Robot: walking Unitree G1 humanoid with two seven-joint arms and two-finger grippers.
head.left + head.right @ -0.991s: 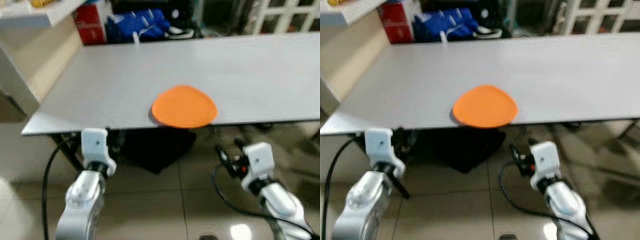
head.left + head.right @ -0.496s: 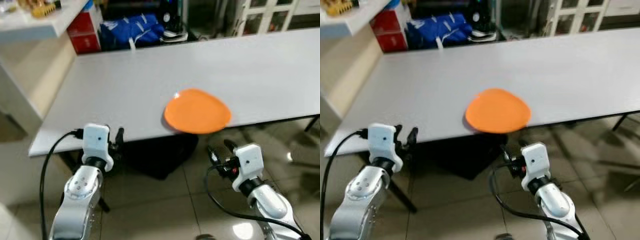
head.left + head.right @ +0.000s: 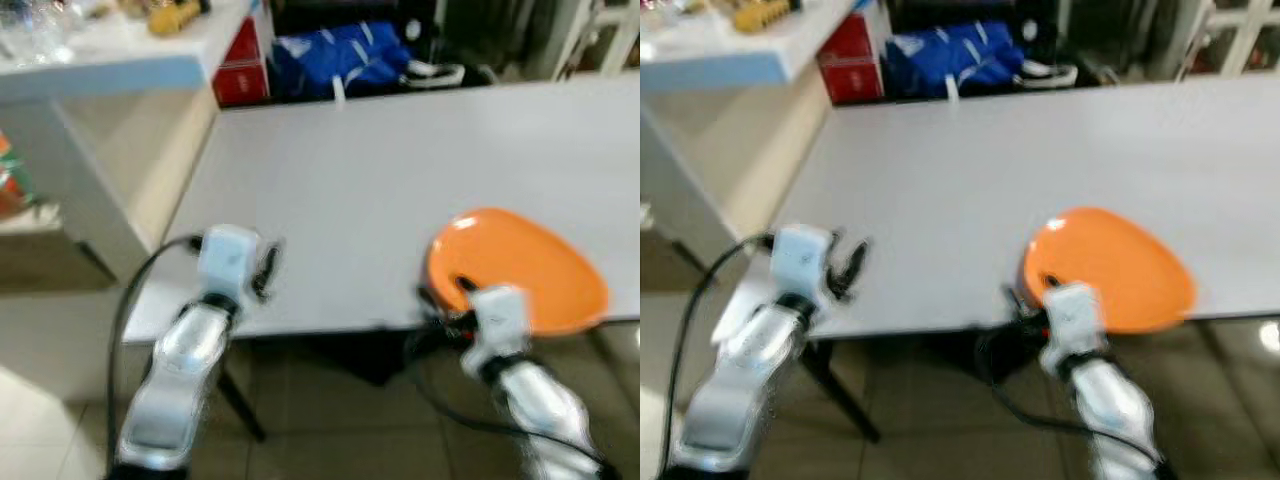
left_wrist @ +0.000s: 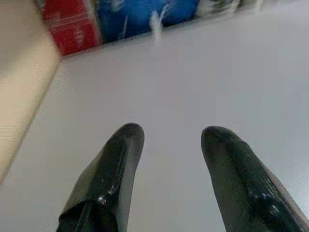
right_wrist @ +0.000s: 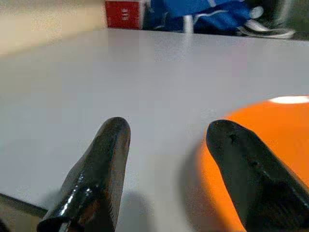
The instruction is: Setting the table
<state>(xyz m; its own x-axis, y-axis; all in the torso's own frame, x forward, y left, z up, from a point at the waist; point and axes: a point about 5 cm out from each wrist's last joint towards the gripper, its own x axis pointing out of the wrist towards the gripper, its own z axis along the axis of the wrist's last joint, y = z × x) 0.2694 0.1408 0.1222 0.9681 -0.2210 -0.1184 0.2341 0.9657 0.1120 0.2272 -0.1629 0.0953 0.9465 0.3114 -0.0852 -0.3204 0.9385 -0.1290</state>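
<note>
An orange plate (image 3: 518, 270) lies flat on the pale grey worktop (image 3: 380, 170), close to its near edge and toward the robot's right. The head views are somewhat blurred.

The right end effector (image 5: 166, 133) is at the near edge of the worktop, right at the plate's near-left rim. In the right wrist view its two black fingers (image 5: 99, 169) stand well apart, so it is open: one finger is over bare worktop and the other is over the plate's rim. Whether that finger touches the plate cannot be told. It holds nothing.

The left end effector (image 4: 169, 135) is over the worktop's near-left part, well apart from the plate. In the left wrist view its fingers (image 4: 113, 169) are spread with bare grey surface showing between them, so it too is open and empty. A black cable (image 3: 135, 290) loops from the left wrist down along the silver arm.

Beyond the far edge of the worktop sit a blue bag (image 3: 340, 55) and, just beside it on the left, a red box (image 3: 240, 65). To the robot's left stands a white shelf (image 3: 110, 65) carrying small items, among them something yellow (image 3: 172, 14) too blurred to identify. Tiled floor (image 3: 330, 430) shows below the worktop's near edge.
</note>
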